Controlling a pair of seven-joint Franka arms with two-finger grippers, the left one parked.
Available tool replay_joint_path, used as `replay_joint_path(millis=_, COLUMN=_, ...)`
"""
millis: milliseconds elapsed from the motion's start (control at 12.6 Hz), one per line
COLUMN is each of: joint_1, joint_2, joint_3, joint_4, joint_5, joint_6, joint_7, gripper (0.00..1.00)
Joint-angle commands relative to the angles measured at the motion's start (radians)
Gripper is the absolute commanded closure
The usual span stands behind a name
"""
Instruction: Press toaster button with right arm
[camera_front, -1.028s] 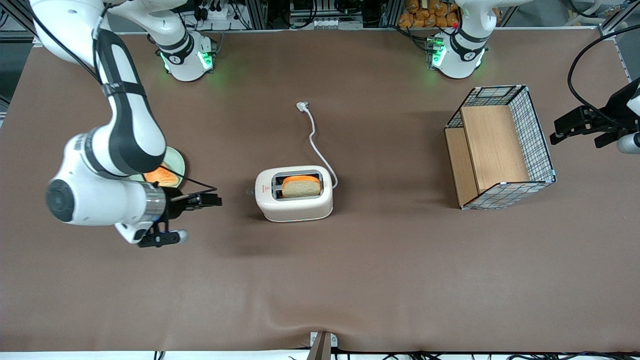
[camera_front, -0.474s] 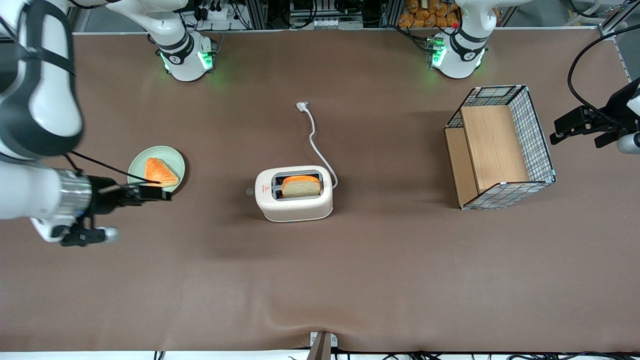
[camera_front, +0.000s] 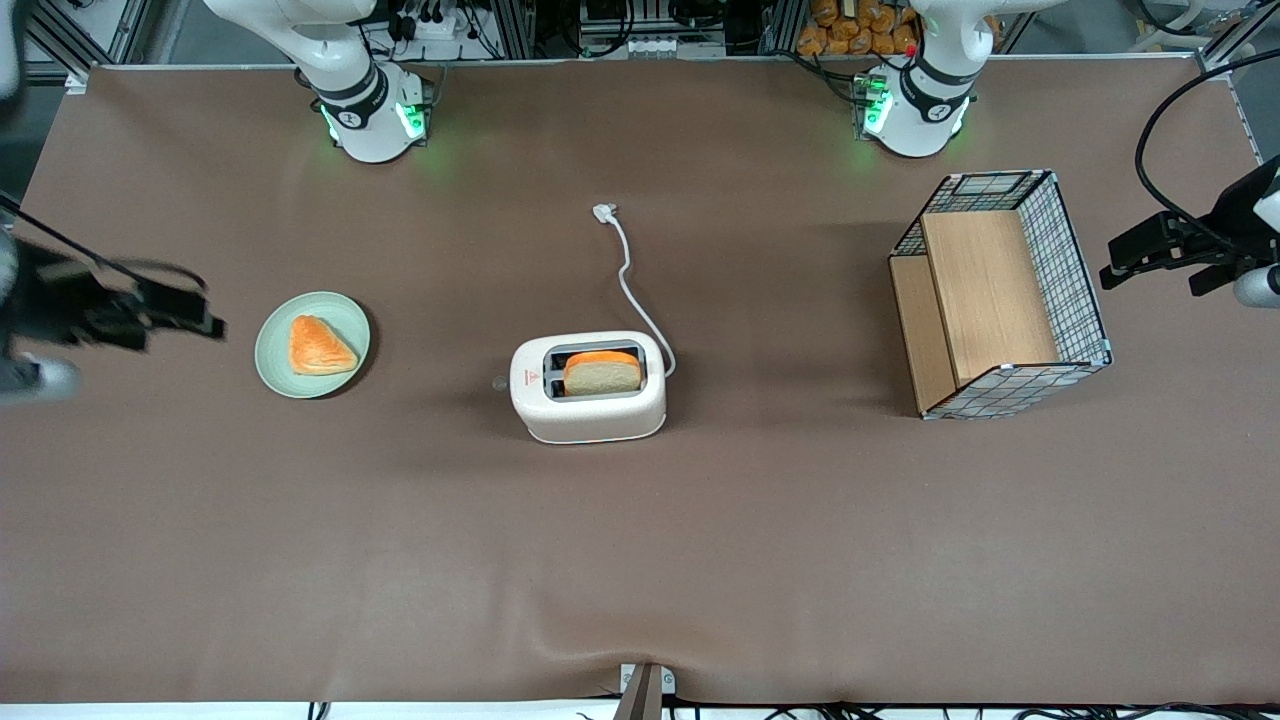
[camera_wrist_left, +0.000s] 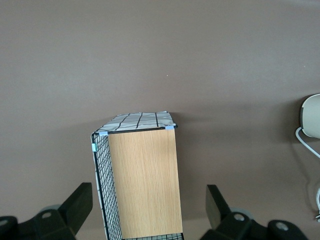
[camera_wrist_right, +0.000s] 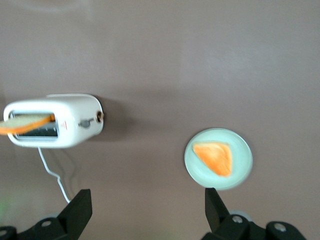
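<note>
Brown tabletop, lab racks along the edge farthest from the front camera. Toaster near table centre, slice of bread standing in one slot, cord trailing toward that rack-side edge. Toaster button poking out of the narrow end face that points at the working arm's end. Gripper up at that end's table edge, motion-blurred, well apart from the toaster, green plate with toast wedge between. Fingers spread wide, holding nothing. Judgement: no contact now. Next: draw back farther from the toaster. Tiny red logo on toaster top, unreadable.
</note>
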Motion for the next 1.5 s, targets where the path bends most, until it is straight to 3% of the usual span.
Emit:
replay_joint_path(millis=0, joint_1=-0.016, joint_2=-0.166, joint_3=0.025, joint_4=-0.155, joint_5=-0.099, joint_6=0.011, joint_7=0.059, gripper=0.0)
replay_joint_path(millis=237, joint_1=-0.027, joint_2=-0.332, joint_3=0.021, joint_4=-0.405, joint_5=-0.109, joint_6=0.129, joint_7=0.06, gripper=0.0)
replay_joint_path(millis=395, joint_1=-0.03, joint_2=-0.377, joint_3=0.021, joint_4=-0.468, joint_5=-0.11, joint_6=0.139, joint_7=0.061, gripper=0.0)
replay_joint_path(millis=712, joint_1=-0.012, joint_2=-0.336, joint_3=0.036, joint_4=-0.383, joint_5=-0.19, joint_6=0.128, joint_7=0.061, gripper=0.0)
replay_joint_path(millis=1423, joint_1=-0.025, joint_2=-0.32, joint_3=0.036, joint_4=-0.378, joint_5=-0.167, joint_6=0.127, joint_7=0.064, gripper=0.0)
